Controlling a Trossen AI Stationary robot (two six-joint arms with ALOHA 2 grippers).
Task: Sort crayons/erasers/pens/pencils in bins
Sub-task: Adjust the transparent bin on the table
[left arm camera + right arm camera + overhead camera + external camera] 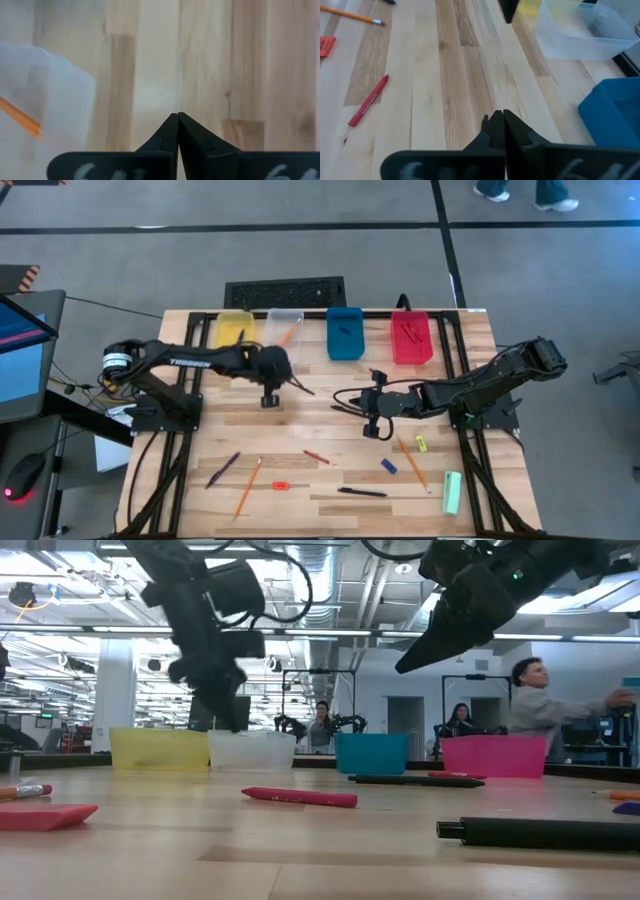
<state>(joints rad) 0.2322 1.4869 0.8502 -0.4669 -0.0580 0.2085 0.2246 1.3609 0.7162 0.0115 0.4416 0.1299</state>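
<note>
Four bins stand in a row along the table's (330,480) far edge — yellow bin (235,328), clear bin (283,327), blue bin (345,333), red bin (411,338); a pencil (289,333) lies in the clear bin, a dark item in the blue one, and reddish sticks in the red one.

Left gripper (269,398) hangs over bare wood just in front of the clear bin; its fingers are pressed together and hold nothing; the left wrist view shows the tips meeting over plain boards, with the bin's wall and the orange pencil at the side.

Right gripper (371,423) sits near the table's middle, in front of the blue bin; fingers likewise pressed together, nothing between them; its cable loops hang in the air beside it.

Items unsorted on the near half: a purple pen (223,469) and an orange pencil (248,485) side by side at the left; a small red eraser (281,485) next to them; a red crayon (316,456) toward the middle; a black pen (362,492) nearer the front edge; a blue eraser (388,466); a second pencil (414,464) at the right, with a yellow eraser (421,444) just beside it; a pale green bar (452,492) near the right front corner.

Nothing lies between either gripper and the bins; the loose items are all well apart from both.

A keyboard (285,292) rests behind the bins; people (540,710) are visible in the room beyond.
</note>
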